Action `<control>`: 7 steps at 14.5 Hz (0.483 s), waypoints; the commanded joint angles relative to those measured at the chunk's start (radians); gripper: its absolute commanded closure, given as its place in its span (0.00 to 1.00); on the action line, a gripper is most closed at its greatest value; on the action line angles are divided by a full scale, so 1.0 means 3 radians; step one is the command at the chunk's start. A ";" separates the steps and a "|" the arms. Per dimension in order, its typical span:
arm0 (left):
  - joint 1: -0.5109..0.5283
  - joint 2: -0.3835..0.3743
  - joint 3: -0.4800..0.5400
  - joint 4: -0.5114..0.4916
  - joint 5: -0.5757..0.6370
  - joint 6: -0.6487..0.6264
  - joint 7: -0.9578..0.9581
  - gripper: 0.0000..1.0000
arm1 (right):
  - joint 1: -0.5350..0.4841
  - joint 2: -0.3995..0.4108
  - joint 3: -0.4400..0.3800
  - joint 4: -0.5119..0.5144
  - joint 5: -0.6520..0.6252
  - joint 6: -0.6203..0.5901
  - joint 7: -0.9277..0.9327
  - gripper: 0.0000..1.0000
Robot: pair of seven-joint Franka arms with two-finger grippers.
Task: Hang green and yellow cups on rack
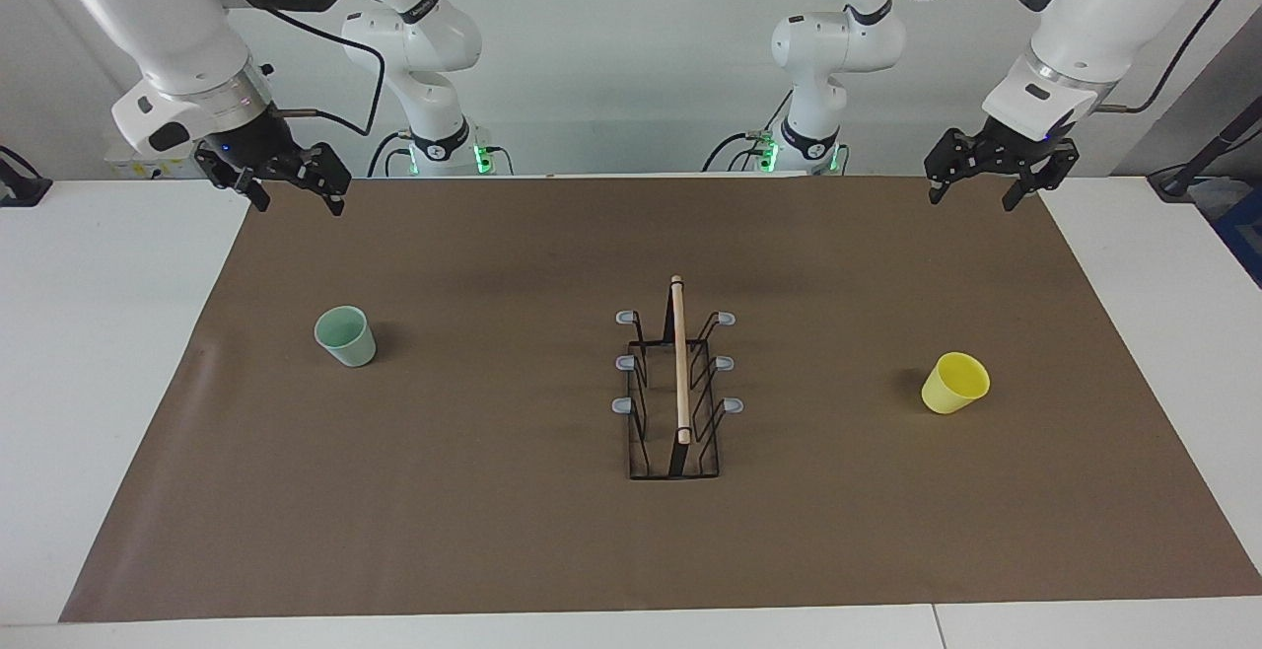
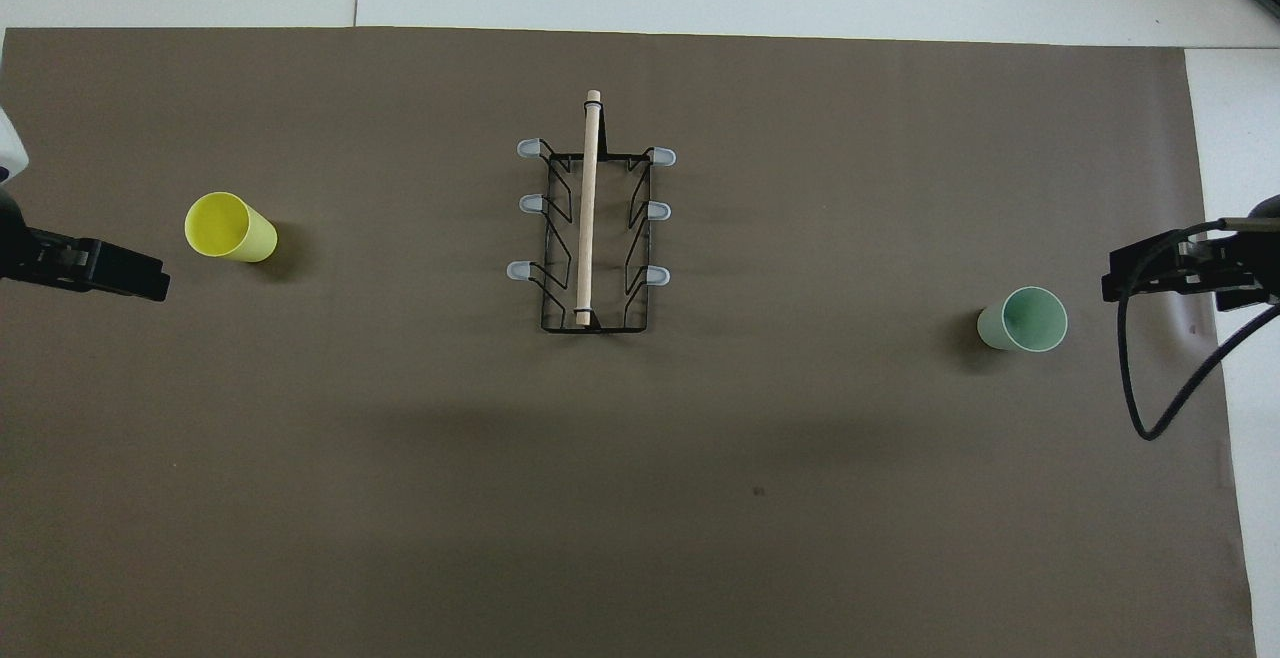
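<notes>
The pale mint green cup (image 1: 346, 335) stands upright on the brown mat toward the right arm's end of the table; it also shows in the overhead view (image 2: 1025, 319). The bright yellow cup (image 1: 954, 383) stands upright toward the left arm's end, a little farther from the robots, and shows in the overhead view too (image 2: 230, 228). The black wire rack (image 1: 678, 383) with its wooden rod stands mid-table between them, all six grey-tipped prongs bare (image 2: 590, 218). My left gripper (image 1: 976, 195) hangs open and empty over the mat's left end. My right gripper (image 1: 296, 197) hangs open and empty over the other end (image 2: 1125, 278).
The brown mat (image 1: 493, 511) covers most of the white table (image 1: 99, 353). A black cable (image 2: 1160, 388) loops down from the right arm near the green cup.
</notes>
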 commanded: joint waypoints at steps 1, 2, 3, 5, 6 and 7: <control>-0.0003 -0.0104 -0.0002 -0.0108 0.0050 -0.0018 -0.0027 0.00 | -0.0034 -0.0084 0.0013 -0.0094 -0.0006 0.0037 -0.0027 0.00; -0.0003 -0.0104 -0.0002 -0.0108 0.0050 -0.0018 -0.0022 0.00 | -0.0034 -0.0084 0.0013 -0.0094 -0.0006 0.0037 -0.0027 0.00; -0.0003 -0.0104 -0.0002 -0.0108 0.0050 -0.0018 -0.0027 0.00 | -0.0034 -0.0084 0.0013 -0.0094 -0.0006 0.0037 -0.0038 0.00; -0.0003 -0.0104 -0.0002 -0.0108 0.0050 -0.0018 -0.0022 0.00 | -0.0034 -0.0084 0.0018 -0.0094 -0.0001 0.0037 -0.0027 0.00; -0.0003 -0.0104 -0.0002 -0.0108 0.0050 -0.0023 -0.0022 0.00 | -0.0049 -0.0084 0.0013 -0.0094 0.0004 0.0037 -0.0038 0.00; -0.0003 -0.0104 -0.0002 -0.0108 0.0050 -0.0023 -0.0022 0.00 | -0.0075 -0.0084 0.0018 -0.0094 0.0004 0.0032 -0.0033 0.00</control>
